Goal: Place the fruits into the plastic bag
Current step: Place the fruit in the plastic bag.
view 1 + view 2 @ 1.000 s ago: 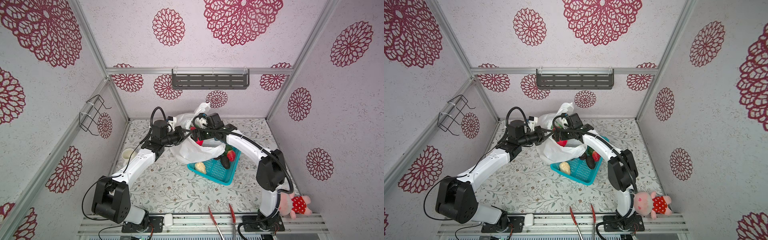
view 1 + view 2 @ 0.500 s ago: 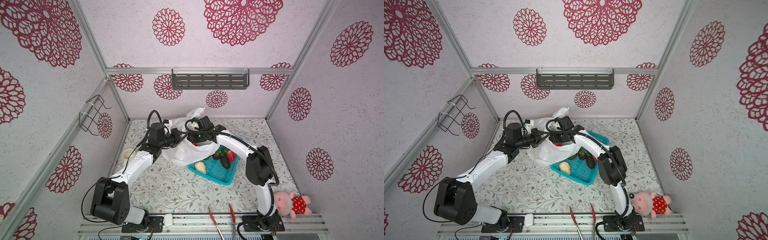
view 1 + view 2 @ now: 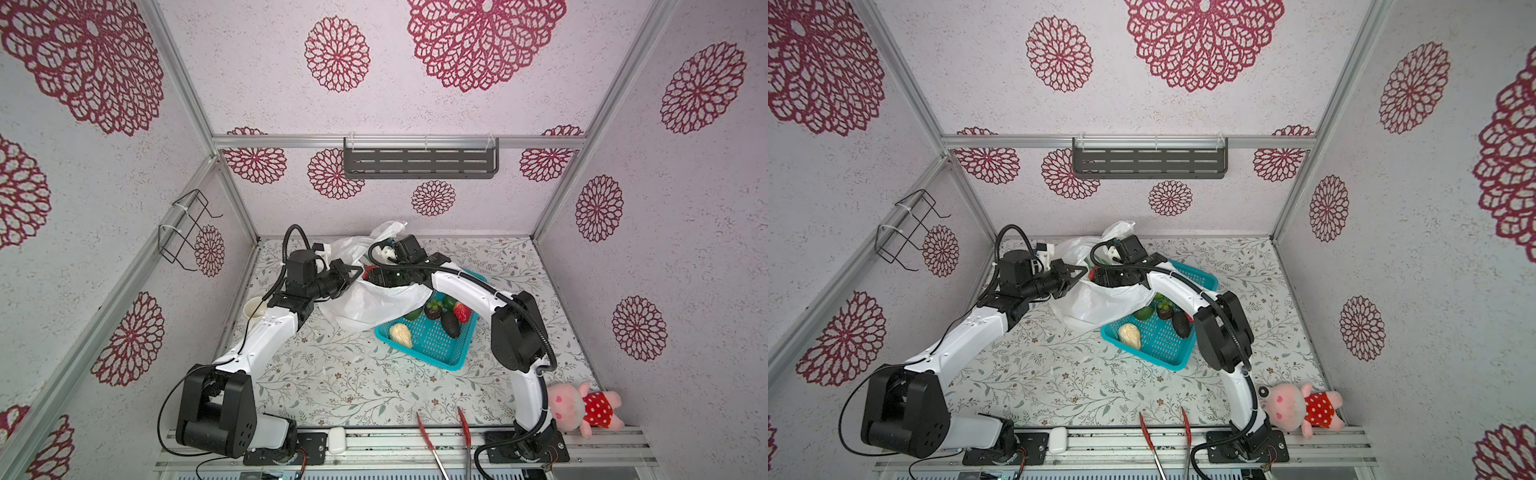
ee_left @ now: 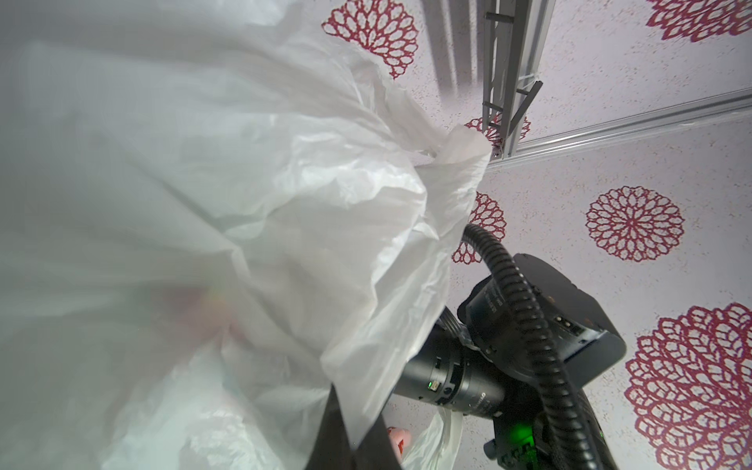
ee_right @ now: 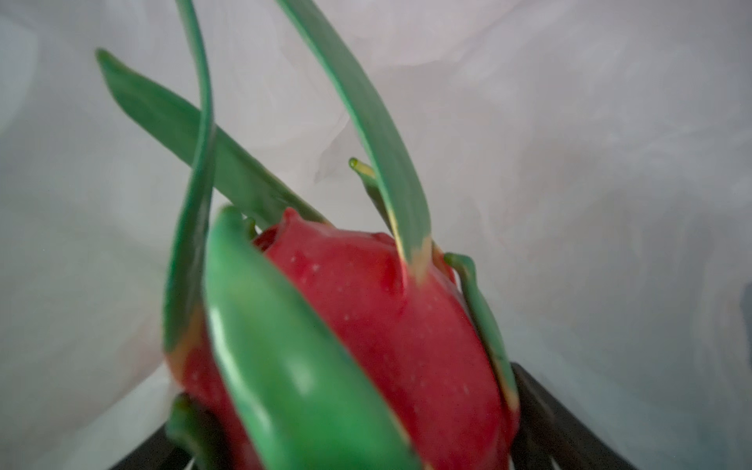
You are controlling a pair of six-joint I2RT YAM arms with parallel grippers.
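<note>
The left gripper [image 3: 352, 274] is clamped on the rim of the thin crinkly white plastic bag [image 3: 374, 305], and the right gripper [image 3: 376, 277], jaws spread wide around the large red dragon fruit [image 5: 386, 325], sits inside the bag's mouth. The bag sags over a corner of the teal perforated plastic basket [image 3: 436, 353], where a pale yellow pear-like fruit [image 3: 400, 334], dark avocado [image 3: 451, 324] and red strawberry [image 3: 461, 311] lie, the right arm crossing above its far rim.

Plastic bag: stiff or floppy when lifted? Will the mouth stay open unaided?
Likely floppy: the plastic bag is crumpled and drapes over the basket corner. Probably light, since the left hand pinching one edge holds it up. The mouth would probably collapse if released: it sags wherever unsupported.
</note>
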